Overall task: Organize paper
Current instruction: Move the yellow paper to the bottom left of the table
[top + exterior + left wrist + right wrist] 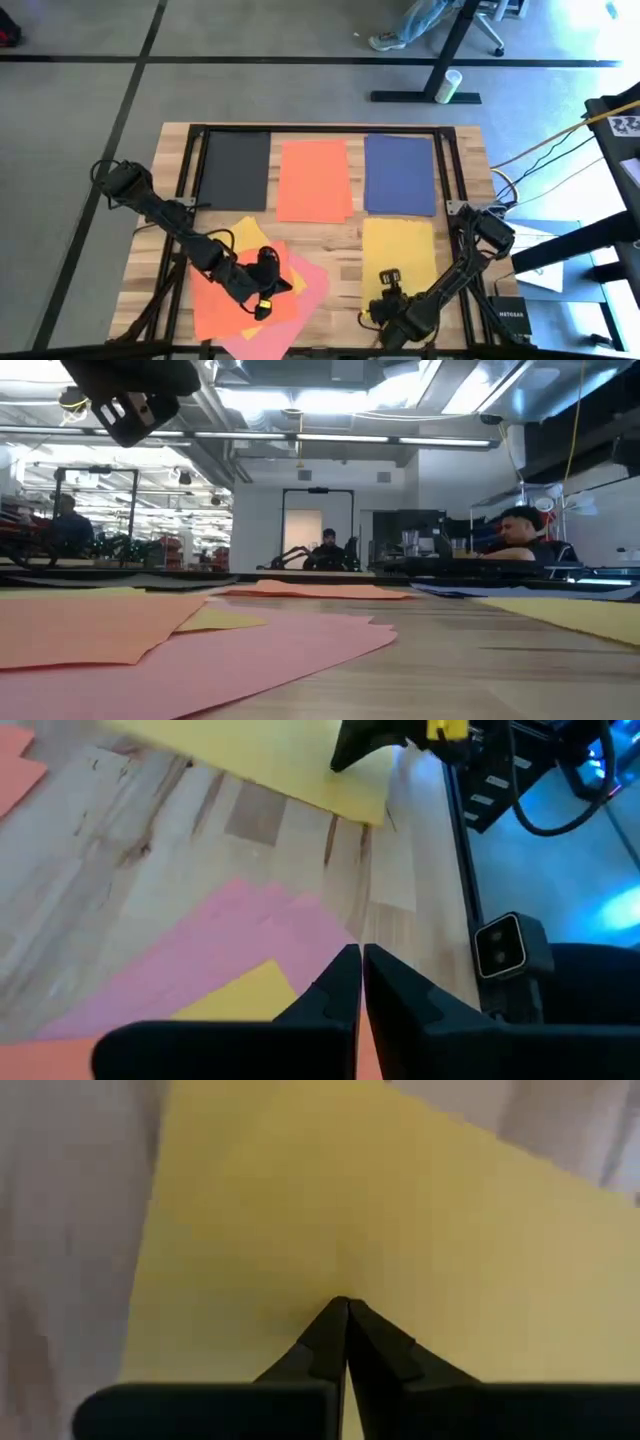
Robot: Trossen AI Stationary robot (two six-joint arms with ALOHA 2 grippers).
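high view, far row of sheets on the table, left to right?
black sheet → orange-red sheet → navy blue sheet

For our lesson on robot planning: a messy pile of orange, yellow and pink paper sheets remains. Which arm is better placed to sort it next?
The left. Its left gripper hangs right above the overlapping orange, yellow and pink paper pile, while the right gripper sits across the table at the single yellow paper sheet.
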